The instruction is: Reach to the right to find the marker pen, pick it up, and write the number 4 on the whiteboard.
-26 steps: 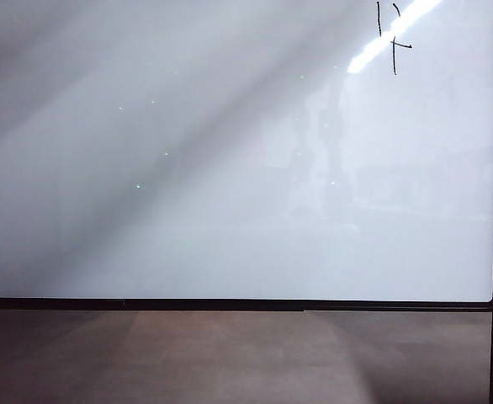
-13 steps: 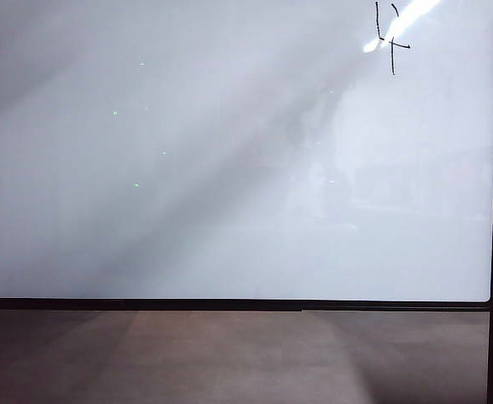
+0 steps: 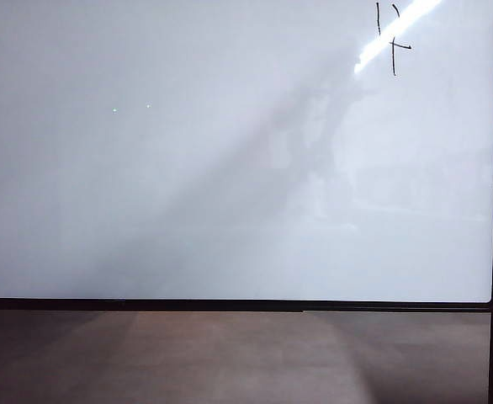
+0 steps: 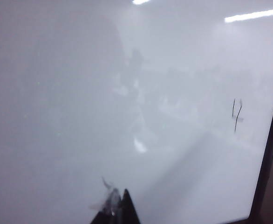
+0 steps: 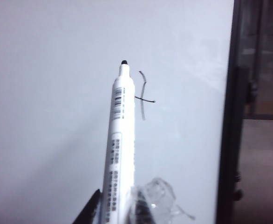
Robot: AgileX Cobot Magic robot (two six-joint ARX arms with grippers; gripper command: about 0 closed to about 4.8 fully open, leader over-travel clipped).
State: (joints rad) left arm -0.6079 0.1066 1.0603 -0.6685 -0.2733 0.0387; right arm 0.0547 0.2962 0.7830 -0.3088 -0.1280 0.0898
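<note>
White-barrelled marker pen — dark tip, barcode label — in right claw.

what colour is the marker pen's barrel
White, with small printed text and a barcode; the marker pen shows best in the right wrist view.

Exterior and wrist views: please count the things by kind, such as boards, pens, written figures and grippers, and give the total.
Whiteboard: 1
Marker pen: 1, held in the right gripper, its tip off the board
Number 4: 1, drawn near the board's upper right corner
Grippers: 2, counting the left gripper, of which only the tips show at the frame edge
Total: 5
</note>
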